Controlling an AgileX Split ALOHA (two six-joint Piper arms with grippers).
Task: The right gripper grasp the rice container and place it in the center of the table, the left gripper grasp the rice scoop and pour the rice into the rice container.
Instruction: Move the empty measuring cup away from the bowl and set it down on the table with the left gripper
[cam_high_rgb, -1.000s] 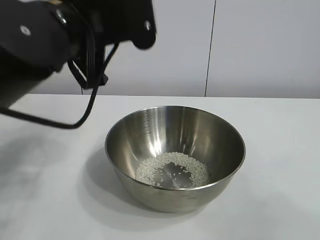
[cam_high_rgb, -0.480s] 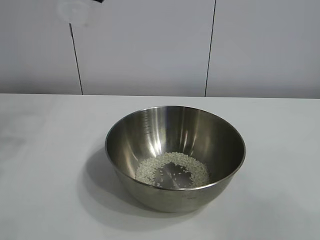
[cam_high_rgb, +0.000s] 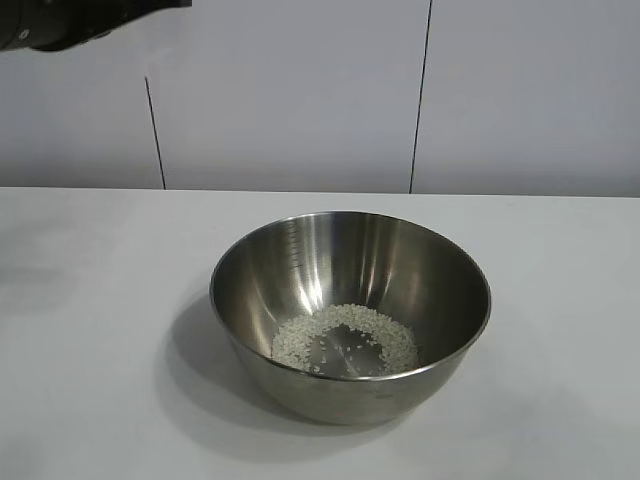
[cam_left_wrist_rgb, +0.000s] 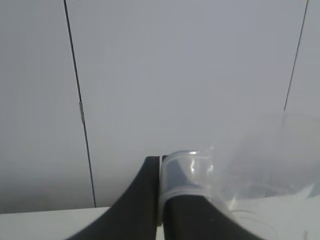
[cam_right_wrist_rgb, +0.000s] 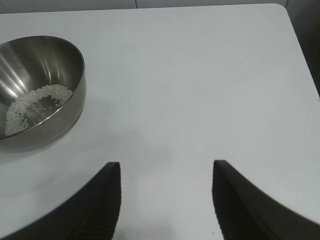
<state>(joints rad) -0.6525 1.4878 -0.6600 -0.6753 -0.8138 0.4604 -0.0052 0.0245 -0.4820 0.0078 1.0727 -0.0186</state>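
White table (cam_high_rgb: 80, 300) under pale panelled wall; rice container (cam_high_rgb: 350, 310) sits mid-table, upright, rice (cam_high_rgb: 345, 338) in thin ring on its floor, so pour looks done. Left gripper (cam_left_wrist_rgb: 161, 200) clamped on handle of rice scoop (cam_left_wrist_rgb: 250, 160), cup appears empty, held high off container's left side, well apart from it. Next move likely set-down on bare table left of container. Right gripper (cam_right_wrist_rgb: 166, 200) fingers apart, empty, parked to container's right

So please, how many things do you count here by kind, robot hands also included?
Steel bowl: 1
Layer of rice: 1
Clear plastic cup: 1
Robot hands: 2, the left hand shut on the cup, the right hand open
Total: 5
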